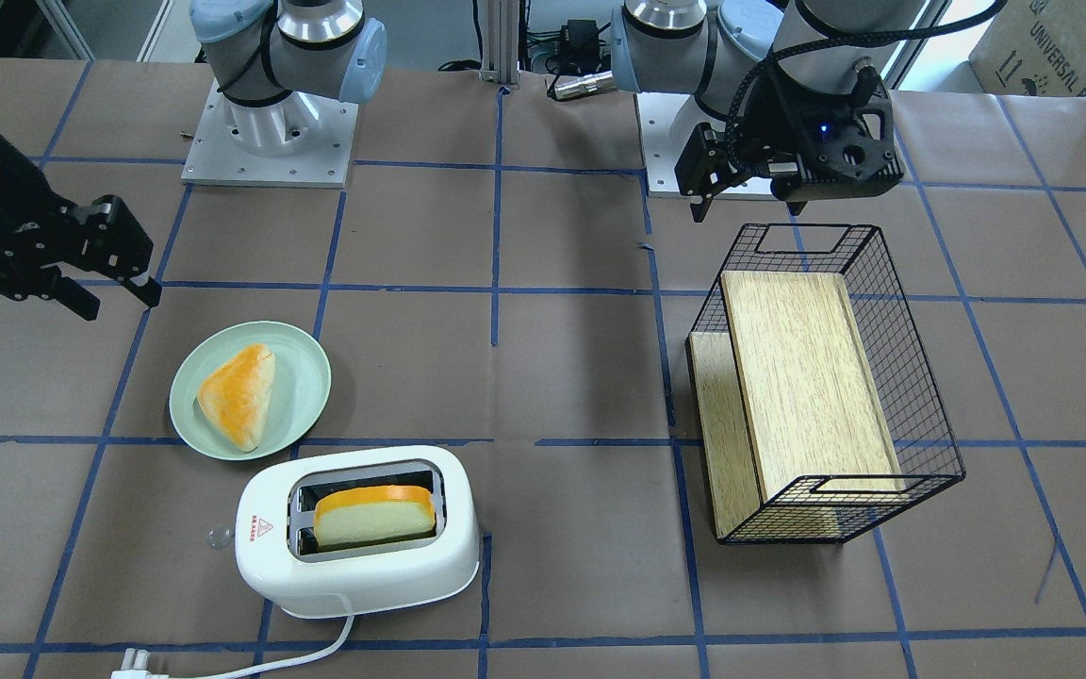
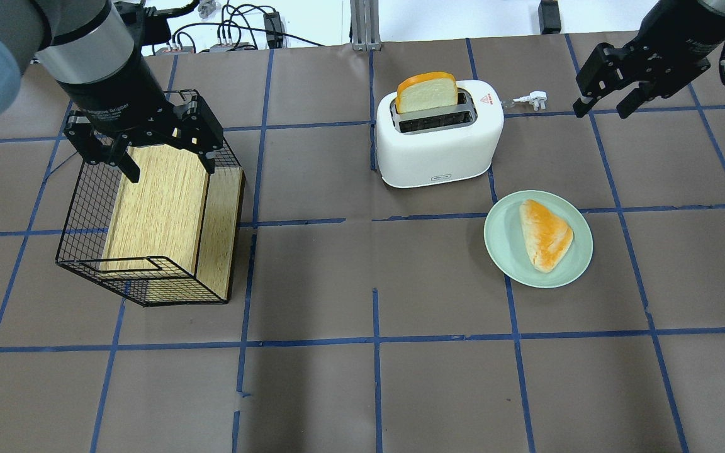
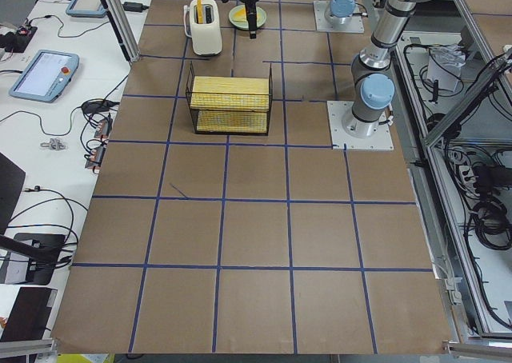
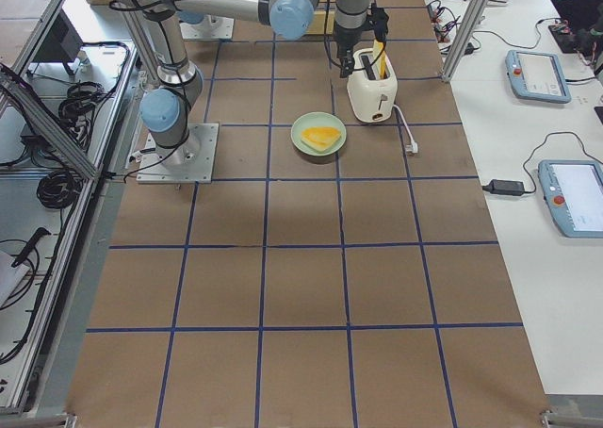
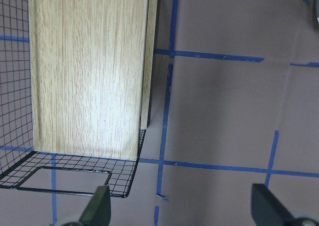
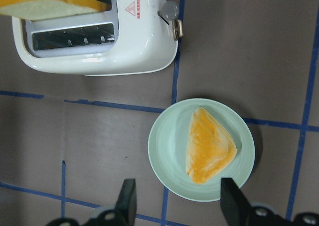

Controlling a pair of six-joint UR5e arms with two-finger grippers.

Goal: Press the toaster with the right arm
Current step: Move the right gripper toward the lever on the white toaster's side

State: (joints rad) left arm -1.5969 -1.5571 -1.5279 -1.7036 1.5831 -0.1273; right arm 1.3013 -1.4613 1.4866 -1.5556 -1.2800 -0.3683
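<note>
Read the table as a dial from the robot's seat, twelve straight ahead. Nearest in, at three o'clock, sits the plate [image 2: 501, 245] with a pastry [image 2: 545, 234] on it. Across at nine to ten is the wire basket [image 2: 85, 207] with a board [image 2: 161, 201] inside. The left claw [image 2: 167, 165] hangs over its near end, fingers spread, nothing in them.

Further out, around one o'clock, there's the toaster [image 2: 438, 151], upright on the table. A slice [image 2: 427, 92] stands tall out of its far slot, so I'd say the lever is up and the press is not yet made. The knob [image 6: 168, 11] juts from the toaster's three o'clock end, small and clear. Just past it the plug [image 2: 535, 97] lies loose on the table.

Nearer in, around three o'clock, the right claw [image 2: 608, 104] hovers well apart from the toaster, fingers wide and holding nothing.

Here's where it could go wrong, as I judge it:
- **The knob:** It's a tiny, slick target. Fingers this wide could straddle it or slide off its edge.
- **The push:** Anything off the vertical on a light plastic body could tip the toaster or skid it toward nine o'clock.
- **The cord:** It trails close by and could snag a fingertip.
- **The plug:** With it out, the lever may simply spring back up.
- **The approach:** Come in too far toward nine o'clock and the claw clips the slice.
</note>
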